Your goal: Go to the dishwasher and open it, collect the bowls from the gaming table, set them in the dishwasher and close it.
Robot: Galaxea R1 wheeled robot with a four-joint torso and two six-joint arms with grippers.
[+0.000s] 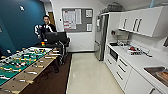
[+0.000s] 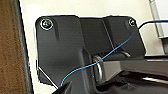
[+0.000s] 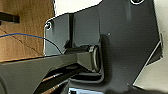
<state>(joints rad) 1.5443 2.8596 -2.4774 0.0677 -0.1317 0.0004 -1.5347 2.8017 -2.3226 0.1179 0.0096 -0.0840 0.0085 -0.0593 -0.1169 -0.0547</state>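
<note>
While the robot stood in the kitchenette facing down the pale floor [image 1: 87, 75], I had the table-football table [image 1: 22, 63] along my left, on the dark brown carpet [image 1: 53, 82], and the white counter [image 1: 140, 61] with its cabinets [image 1: 118, 68] running down my right. A person [image 1: 46, 27] with a control rig stood beyond the far end of the football table, to the left of the pinboard [image 1: 77, 19], and a steel fridge [image 1: 100, 36] rose at the far end of the counter. A sink [image 1: 160, 72] sat in the counter's near right corner, and some red-topped clutter [image 1: 133, 50] lay further along it near the wall. I could not pick out a stainless dishwasher front among the white doors, nor any lime bowls or the white-topped gaming table, so I judged I was at the first step, driving to find the dishwasher. Both wrist cameras looked down on dark plate and floor, and whether either gripper was spread or pressed together I could not tell. The next move, as I judged it, called for searching the under-counter run for a bar handle and squaring up to it with room for the door to drop.
</note>
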